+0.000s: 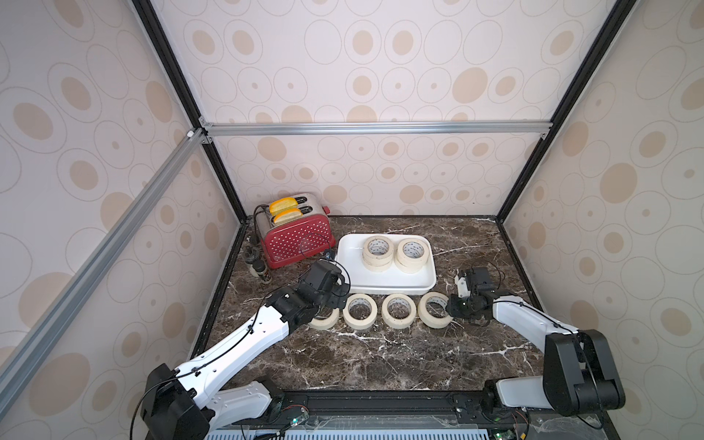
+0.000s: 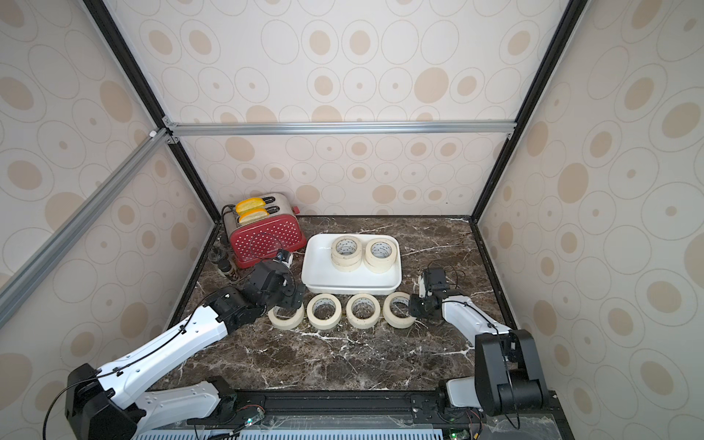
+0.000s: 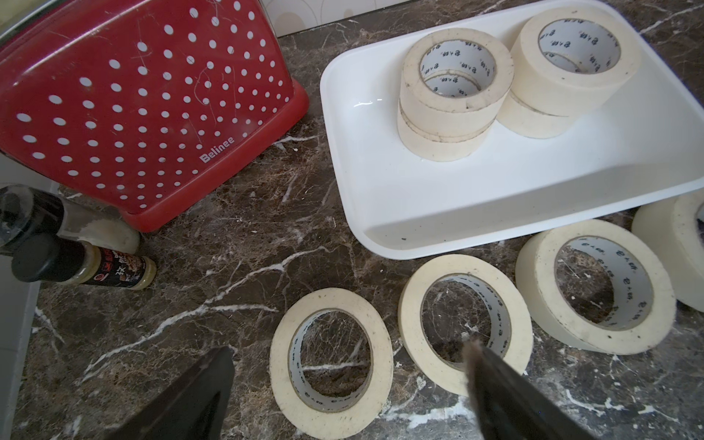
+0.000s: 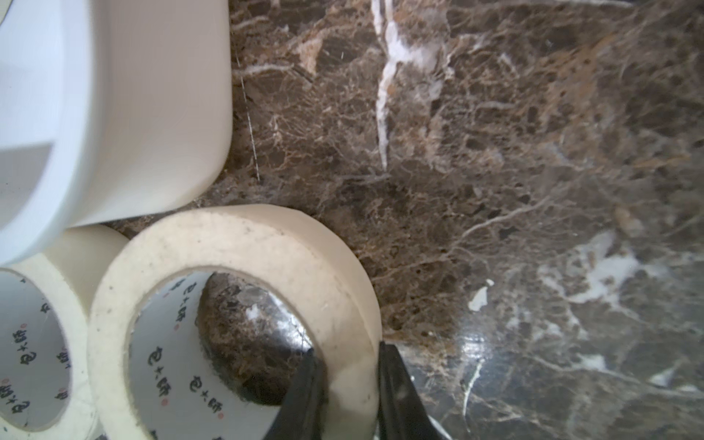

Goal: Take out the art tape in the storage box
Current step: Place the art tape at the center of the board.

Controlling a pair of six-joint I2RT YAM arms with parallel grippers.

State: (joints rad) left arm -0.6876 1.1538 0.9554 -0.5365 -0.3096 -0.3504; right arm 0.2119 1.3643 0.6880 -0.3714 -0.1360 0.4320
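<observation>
The white storage box (image 1: 354,266) holds two stacks of cream art tape (image 1: 378,251) (image 1: 411,254), two rolls each. More art tape lies in a row on the marble in front of the box. My right gripper (image 4: 347,348) is shut on the wall of the rightmost roll (image 4: 236,244), one finger inside the ring and one outside; in both top views it is at the row's right end (image 1: 451,306) (image 2: 413,306). My left gripper (image 3: 348,344) hangs open over the leftmost roll (image 3: 284,362), holding nothing; its arm hides part of that roll in both top views.
A red white-dotted toaster (image 1: 295,240) with bread slices stands left of the box. Two small bottles (image 1: 259,268) stand by the left wall. The box's corner (image 4: 152,114) is close to the held roll. Patterned walls enclose three sides.
</observation>
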